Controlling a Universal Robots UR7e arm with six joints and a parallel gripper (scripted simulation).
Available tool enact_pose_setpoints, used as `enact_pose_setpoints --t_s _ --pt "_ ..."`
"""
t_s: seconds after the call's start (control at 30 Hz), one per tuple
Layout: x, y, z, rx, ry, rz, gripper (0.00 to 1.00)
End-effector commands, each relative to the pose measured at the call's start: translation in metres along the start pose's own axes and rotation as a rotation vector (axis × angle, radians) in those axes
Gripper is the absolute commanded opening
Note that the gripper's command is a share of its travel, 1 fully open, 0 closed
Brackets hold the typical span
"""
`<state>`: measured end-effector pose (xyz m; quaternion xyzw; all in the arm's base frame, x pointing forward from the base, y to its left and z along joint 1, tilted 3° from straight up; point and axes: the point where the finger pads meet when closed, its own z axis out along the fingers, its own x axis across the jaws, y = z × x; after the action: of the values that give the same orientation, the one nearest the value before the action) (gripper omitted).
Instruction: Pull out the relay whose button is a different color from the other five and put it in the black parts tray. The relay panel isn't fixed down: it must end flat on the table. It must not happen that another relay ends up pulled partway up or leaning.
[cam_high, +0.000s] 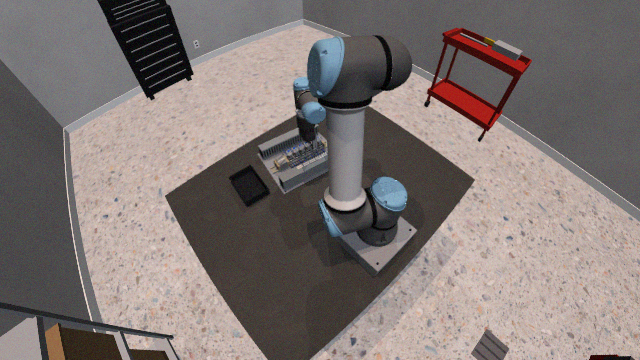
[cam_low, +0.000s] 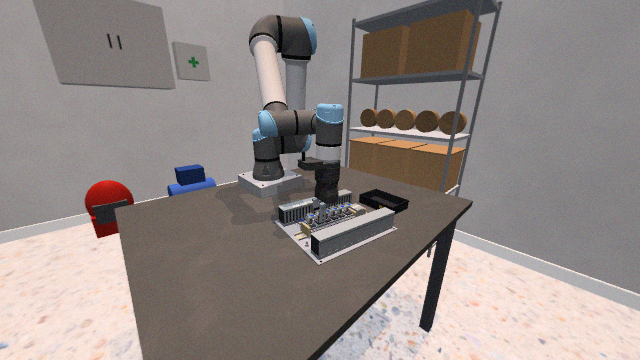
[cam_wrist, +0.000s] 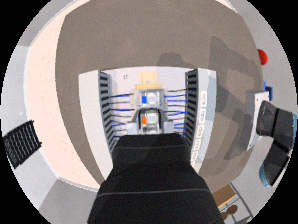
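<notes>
Fingers (cam_high: 314, 143) (cam_low: 319, 207) are clenched on the orange relay (cam_wrist: 150, 120), probably not out yet. Panel (cam_high: 286, 189) (cam_low: 321, 260) (cam_wrist: 89, 110) looks flat; tray (cam_high: 249, 186) (cam_low: 382, 199), left of centre from above, needs filling.

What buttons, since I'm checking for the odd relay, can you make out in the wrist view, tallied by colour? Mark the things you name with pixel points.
Blue button (cam_wrist: 144, 100): 1
Orange button (cam_wrist: 144, 120): 1
Total: 2 in sight; the other relays' buttons are hidden in that view.
</notes>
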<state>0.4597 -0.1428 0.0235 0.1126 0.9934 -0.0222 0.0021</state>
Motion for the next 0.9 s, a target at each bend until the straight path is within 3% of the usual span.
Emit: enact_pose_setpoints --t_s 0.0,0.87 --pt "-0.0002 0.0000 -0.0012 -0.001 -0.022 0.000 0.00" --pt "0.0007 0.0000 -0.0014 -0.001 -0.053 0.000 0.00"
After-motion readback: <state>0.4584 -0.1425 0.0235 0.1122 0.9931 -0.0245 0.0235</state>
